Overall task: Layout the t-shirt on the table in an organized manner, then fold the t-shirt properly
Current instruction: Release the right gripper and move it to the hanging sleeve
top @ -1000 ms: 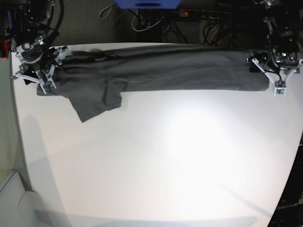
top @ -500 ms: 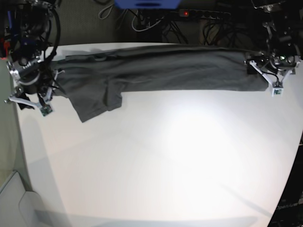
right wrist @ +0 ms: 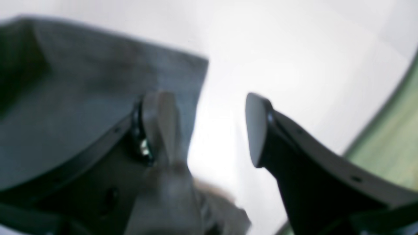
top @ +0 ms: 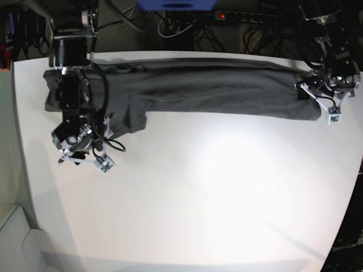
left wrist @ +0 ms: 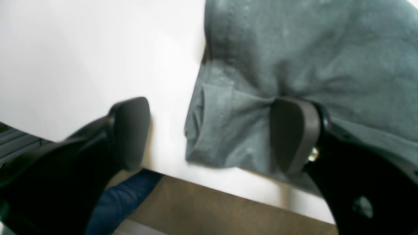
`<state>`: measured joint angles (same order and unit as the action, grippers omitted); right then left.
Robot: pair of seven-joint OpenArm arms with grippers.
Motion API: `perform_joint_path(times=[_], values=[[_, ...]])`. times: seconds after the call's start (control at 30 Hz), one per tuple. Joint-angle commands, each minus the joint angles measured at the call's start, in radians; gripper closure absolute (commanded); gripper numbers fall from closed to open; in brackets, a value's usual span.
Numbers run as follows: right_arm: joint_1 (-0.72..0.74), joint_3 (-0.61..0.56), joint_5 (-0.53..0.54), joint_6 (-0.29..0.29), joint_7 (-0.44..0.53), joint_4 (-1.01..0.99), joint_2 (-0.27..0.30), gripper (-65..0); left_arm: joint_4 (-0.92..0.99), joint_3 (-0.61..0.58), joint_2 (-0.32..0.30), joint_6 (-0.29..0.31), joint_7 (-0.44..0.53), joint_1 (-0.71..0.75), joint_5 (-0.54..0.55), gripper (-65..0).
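Two grippers work a t-shirt that lies as a long folded band along the far edge of the table, one sleeve drooping toward the near side at the right arm's end. Neither pincer holds anything: the left gripper stands spread wide at the hem end, one pad on the cloth and the other over bare tabletop, while the right gripper is also parted, hanging beside the sleeve's edge with nothing between its pads. To do this step well, I judge each arm should pinch only the upper layers at a corner, close fully before lifting, and carry both ends toward the near side together, so the band folds evenly rather than skewing. That loose sleeve probably wants tucking first. Around them, the white matte top looks smooth and glary, so cloth should slide easily; beyond the far edge sit tangled cables and a power strip.
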<state>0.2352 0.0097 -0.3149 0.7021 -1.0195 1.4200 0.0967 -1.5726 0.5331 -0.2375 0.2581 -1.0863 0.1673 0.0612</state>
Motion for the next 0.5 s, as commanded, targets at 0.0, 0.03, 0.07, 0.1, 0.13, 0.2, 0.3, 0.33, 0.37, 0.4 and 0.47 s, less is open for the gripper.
perform_joint_path(times=[0.0, 0.03, 0.07, 0.1, 0.13, 0.2, 0.3, 0.33, 0.37, 0.4, 0.47], values=[[0.028, 0.002, 0.001, -0.004, 0.014, -0.014, -0.005, -35.2, -0.002, -0.001, -0.004, -0.003, -0.016, 0.002, -0.017, -56.7], [0.037, 0.0, 0.001, -0.004, 0.014, -0.037, -0.013, -35.2, -0.002, -0.001, -0.003, -0.003, -0.018, 0.002, -0.017, -56.7], [0.049, 0.0, 0.001, -0.004, 0.014, -0.06, -0.018, -35.2, -0.002, -0.001, 0.0, -0.003, -0.018, 0.002, -0.017, -56.7], [0.059, 0.0, 0.001, -0.004, 0.015, -0.084, -0.018, -35.2, -0.004, 0.002, 0.005, -0.003, -0.018, 0.002, -0.024, -56.7], [0.065, 0.0, 0.001, -0.004, 0.018, -0.104, -0.019, -35.2, -0.009, 0.002, 0.008, -0.003, -0.018, 0.002, -0.027, -56.7], [0.071, 0.0, 0.001, -0.004, 0.044, -0.14, -0.031, -34.9, -0.009, 0.003, 0.008, -0.003, -0.018, 0.002, -0.027, -56.7], [0.069, 0.0, 0.001, -0.004, 0.078, -0.18, -0.033, -34.7, -0.01, 0.003, 0.008, -0.003, -0.018, 0.002, -0.027, -56.7], [0.068, 0.0, 0.001, -0.004, 0.084, -0.193, -0.033, -34.7, -0.01, 0.003, 0.008, -0.003, -0.018, 0.002, -0.027, -56.7], [0.066, 0.0, 0.001, -0.004, 0.092, -0.209, -0.033, -34.7, -0.01, 0.003, 0.008, -0.003, -0.018, 0.002, -0.027, -56.7], [0.066, 0.0, 0.001, -0.004, 0.1, -0.226, -0.033, -34.5, -0.01, 0.003, 0.008, -0.003, -0.018, 0.002, -0.027, -56.7], [0.063, 0.0, 0.001, -0.004, 0.109, -0.252, -0.033, -32.0, -0.01, 0.003, 0.008, -0.003, -0.018, 0.002, -0.027, -56.7]])
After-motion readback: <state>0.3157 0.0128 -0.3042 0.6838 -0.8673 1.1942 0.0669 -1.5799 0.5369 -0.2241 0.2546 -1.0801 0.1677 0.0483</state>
